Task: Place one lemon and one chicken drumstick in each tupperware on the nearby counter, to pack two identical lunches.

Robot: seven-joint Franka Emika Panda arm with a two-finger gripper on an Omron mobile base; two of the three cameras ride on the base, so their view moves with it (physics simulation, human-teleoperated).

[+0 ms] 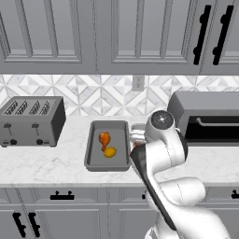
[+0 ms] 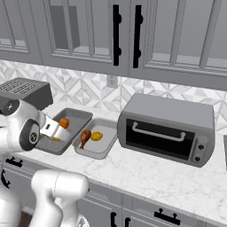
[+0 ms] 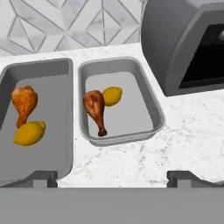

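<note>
Two grey trays sit side by side on the white marble counter [image 3: 144,162], just apart from each other. In the hand view the left tray [image 3: 65,109] runs off the left edge of the frame and holds a chicken drumstick [image 3: 24,103] in its upper part with a lemon [image 3: 29,133] just below it, the two nearly touching. The right tray [image 3: 151,111], in the middle of the frame, holds a second drumstick [image 3: 96,109] lying with its bone end toward the bottom of the picture, and a second lemon [image 3: 111,96] touching its meaty end on the right.

The gripper [image 3: 113,177] hangs above the counter with its two dark fingertips [image 3: 41,177] low in the frame and set wide apart; nothing is between them. One tip stands over the near edge of the left tray, the other over bare counter.

A grey toaster oven [image 3: 183,48] fills the upper right of the hand view, close beside the right tray. In the left base view a silver four-slot toaster [image 1: 32,120] stands at the left of the counter, well apart from the tray [image 1: 108,161] in the middle, and the white arm [image 1: 163,154] rises from the lower right, covering the second tray. Patterned wall tiles [image 1: 93,95] and grey upper cabinets [image 1: 46,32] with black handles run behind; a wall socket [image 1: 138,82] sits above the trays.
</note>
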